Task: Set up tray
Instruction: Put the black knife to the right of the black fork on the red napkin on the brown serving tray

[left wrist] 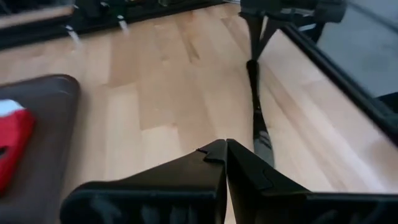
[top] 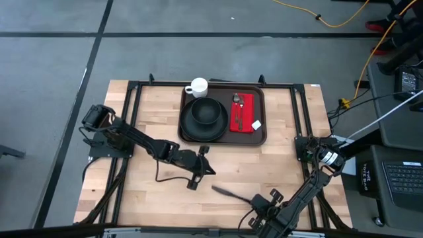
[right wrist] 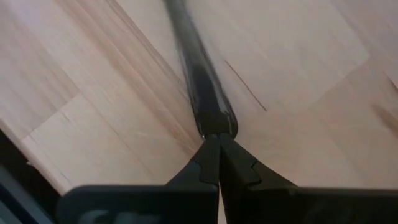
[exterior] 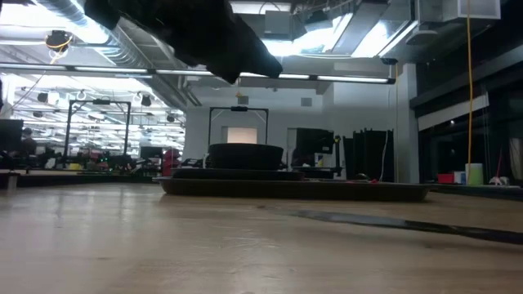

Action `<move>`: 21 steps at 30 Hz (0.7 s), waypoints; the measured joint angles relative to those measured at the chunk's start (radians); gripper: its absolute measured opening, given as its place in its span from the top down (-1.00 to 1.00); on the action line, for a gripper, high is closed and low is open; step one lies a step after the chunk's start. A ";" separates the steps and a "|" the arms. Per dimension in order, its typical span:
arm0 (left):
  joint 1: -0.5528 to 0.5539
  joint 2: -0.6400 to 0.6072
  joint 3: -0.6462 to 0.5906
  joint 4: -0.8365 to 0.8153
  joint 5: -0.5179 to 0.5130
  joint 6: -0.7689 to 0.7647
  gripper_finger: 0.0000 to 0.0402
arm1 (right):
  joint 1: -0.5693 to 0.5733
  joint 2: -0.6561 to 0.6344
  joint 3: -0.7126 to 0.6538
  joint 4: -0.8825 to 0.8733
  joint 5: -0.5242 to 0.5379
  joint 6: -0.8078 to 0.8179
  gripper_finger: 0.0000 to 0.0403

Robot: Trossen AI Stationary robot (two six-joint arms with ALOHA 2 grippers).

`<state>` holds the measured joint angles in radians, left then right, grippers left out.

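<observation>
The dark brown tray [top: 261,135] lies at the table's far middle; it also shows in the left wrist view [left wrist: 50,124] and the low view [exterior: 294,189]. It carries a black plate [top: 188,132] with a black bowl [top: 205,112], a white cup [top: 197,86] and a red napkin [top: 243,120] with cutlery on it. A long black utensil [top: 228,192] lies flat on the wood near the front edge. My right gripper [top: 256,198] is shut at its right end. My left gripper [top: 211,169] hovers shut and empty above the table's middle, between tray and utensil. My right gripper [right wrist: 217,140] closes its fingertips on the utensil's end toward the table's right. The fingers come steeply from above and meet it only at their free ends. The rest of the utensil [left wrist: 260,124] lies flat on the table.
Black metal frame rails [top: 301,112] run along the table's left, right and far sides. Bare wood [top: 152,192] spreads between the tray and the front edge. Desks and cables stand off the table to the right.
</observation>
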<state>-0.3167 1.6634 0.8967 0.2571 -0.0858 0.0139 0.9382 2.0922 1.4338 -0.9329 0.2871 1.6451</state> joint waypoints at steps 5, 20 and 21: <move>-0.046 0.000 0.000 0.002 -0.108 0.044 0.98 | 0.000 0.001 0.000 0.007 0.000 0.000 1.00; -0.067 0.000 0.000 -0.023 -0.149 0.118 0.98 | 0.000 0.002 0.000 0.011 0.000 -0.001 1.00; -0.067 0.000 0.000 -0.030 -0.159 0.122 0.98 | 0.000 0.002 0.000 0.011 0.000 -0.001 1.00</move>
<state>-0.3835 1.6630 0.8967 0.2273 -0.2451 0.1363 0.9379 2.0937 1.4334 -0.9218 0.2871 1.6437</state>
